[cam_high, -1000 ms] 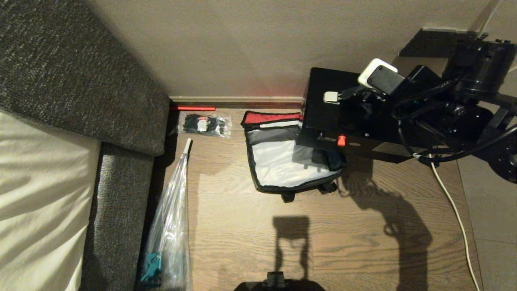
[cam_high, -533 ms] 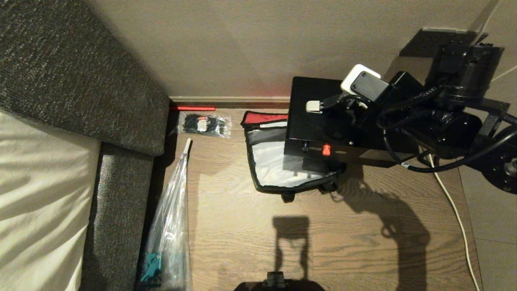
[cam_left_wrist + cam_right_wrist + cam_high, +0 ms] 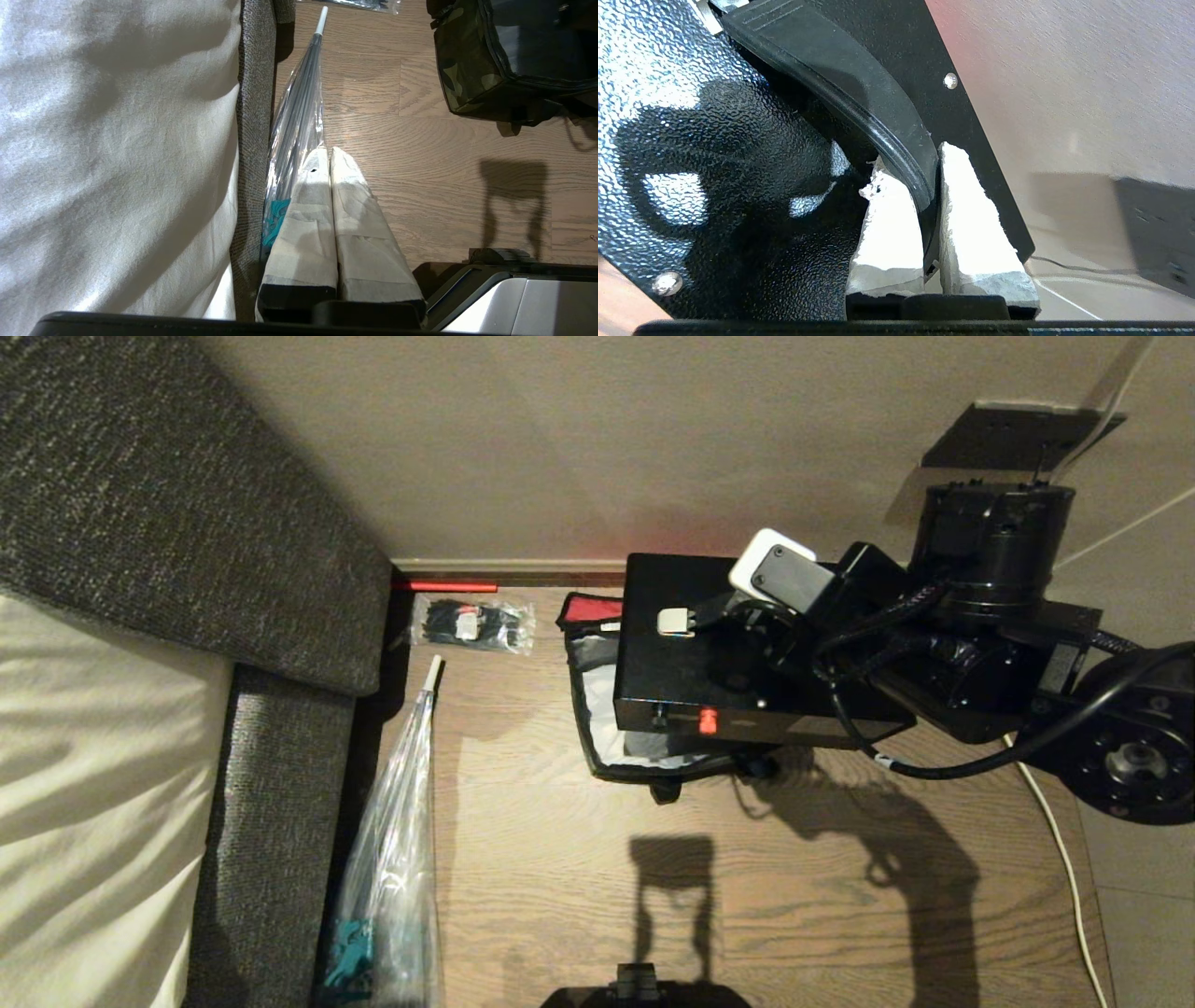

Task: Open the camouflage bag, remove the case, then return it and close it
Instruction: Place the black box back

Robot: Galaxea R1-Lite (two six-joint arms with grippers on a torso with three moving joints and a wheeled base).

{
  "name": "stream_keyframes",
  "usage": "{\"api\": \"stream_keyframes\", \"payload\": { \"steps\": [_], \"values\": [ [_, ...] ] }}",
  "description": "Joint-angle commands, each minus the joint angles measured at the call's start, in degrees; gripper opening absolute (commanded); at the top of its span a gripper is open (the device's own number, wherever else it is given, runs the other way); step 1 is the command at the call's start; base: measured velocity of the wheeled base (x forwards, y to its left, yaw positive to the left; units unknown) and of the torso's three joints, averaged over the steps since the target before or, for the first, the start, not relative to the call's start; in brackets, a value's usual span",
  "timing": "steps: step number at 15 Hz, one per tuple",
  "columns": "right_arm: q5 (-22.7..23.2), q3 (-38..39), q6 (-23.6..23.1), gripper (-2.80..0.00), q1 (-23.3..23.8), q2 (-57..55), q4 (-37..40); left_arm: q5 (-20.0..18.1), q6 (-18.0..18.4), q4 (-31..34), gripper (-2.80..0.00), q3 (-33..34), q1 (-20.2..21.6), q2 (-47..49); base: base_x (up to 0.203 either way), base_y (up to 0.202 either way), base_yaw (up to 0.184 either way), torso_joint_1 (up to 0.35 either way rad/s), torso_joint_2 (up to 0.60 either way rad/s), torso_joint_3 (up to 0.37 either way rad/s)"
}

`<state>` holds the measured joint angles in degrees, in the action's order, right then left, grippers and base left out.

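Above soft bag [image 3: 597, 709], pebbled flat case [image 3: 691, 644]

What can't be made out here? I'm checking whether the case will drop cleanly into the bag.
- Bag interior, head view: mostly covered by the case held above it.
- Case's far edge, head view: hidden behind the right gripper and arm.
- Bag, left wrist view: cut off by the picture's edge.
- Packet contents, head view: too small.
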<state>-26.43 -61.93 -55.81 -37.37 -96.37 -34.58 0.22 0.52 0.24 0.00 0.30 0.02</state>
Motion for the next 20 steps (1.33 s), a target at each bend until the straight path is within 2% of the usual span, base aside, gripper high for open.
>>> {"api": "stream_keyframes", "payload": {
  "steps": [1,4,10,20],
  "values": [
    [-0.1,-1.3,0.0,-2.80,-0.9,-2.6,0.0,0.0,0.0,0.0,-2.80,0.1,0.0,-0.1,0.000,0.000,0.000,0.000,0.00,0.000],
    [0.5,-4.4,1.1,-2.80,-0.9,-5.7,0.3,0.0,0.0,0.0,-2.80,0.1,0.0,-0.1,0.000,0.000,0.000,0.000,0.00,0.000],
    [5.3,-10.6,2.9,-2.80,-0.8,-10.0,2.8,0.0,0.0,0.0,-2.80,0.2,0.0,-0.1,0.000,0.000,0.000,0.000,0.00,0.000],
    [9.5,-12.2,5.4,-2.80,2.7,-12.5,4.4,0.0,0.0,0.0,-2.80,0.1,0.0,-0.1,0.000,0.000,0.000,0.000,0.00,0.000]
  ]
}}
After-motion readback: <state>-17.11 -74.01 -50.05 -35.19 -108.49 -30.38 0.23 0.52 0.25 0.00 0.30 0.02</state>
